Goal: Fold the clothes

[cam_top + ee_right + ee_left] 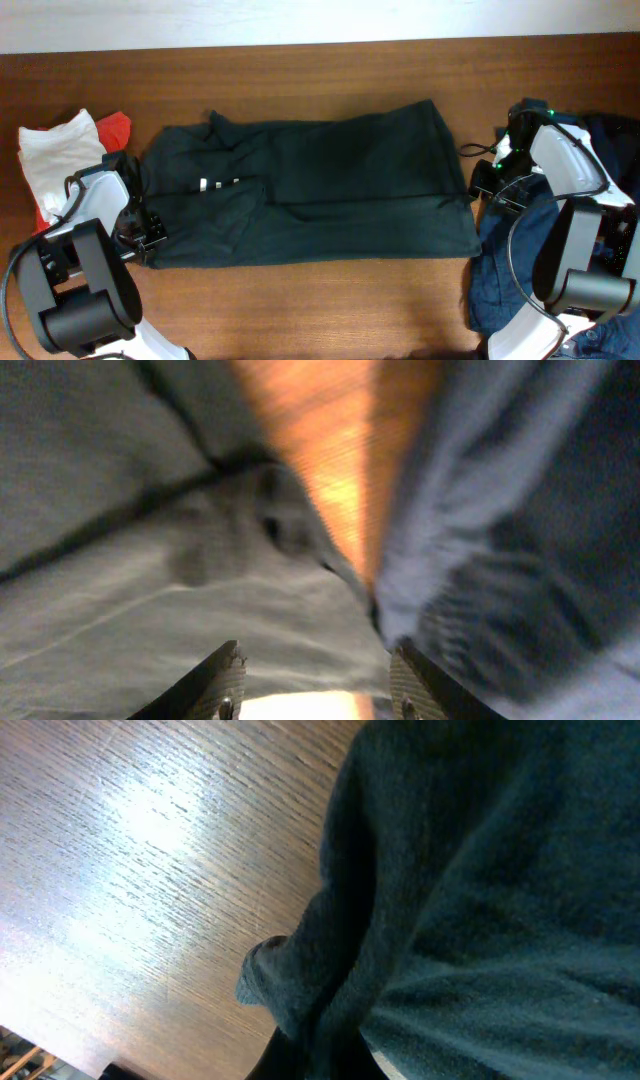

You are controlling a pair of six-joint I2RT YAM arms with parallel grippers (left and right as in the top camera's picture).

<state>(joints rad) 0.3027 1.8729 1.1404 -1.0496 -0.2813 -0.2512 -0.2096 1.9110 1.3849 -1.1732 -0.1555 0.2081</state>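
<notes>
Overhead, the dark green garment (pixel 320 190) lies flat on the wooden table (pixel 300 70), left gripper (pixel 140 232) at its lower-left corner, right gripper (pixel 490 180) at its right edge. Left wrist: bunched hem (pixel 270 970) close up; the fingers are closed on it. Right wrist: fingers (pixel 222 678) partly open beside blue denim (pixel 520 560).

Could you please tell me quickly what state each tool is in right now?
Left tool: closed, holding the dark green garment.
Right tool: open, holding nothing.

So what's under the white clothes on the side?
A red cloth pokes out from under the white cloth at two edges. The rest of the red one is covered, so its shape cannot be seen.
</notes>
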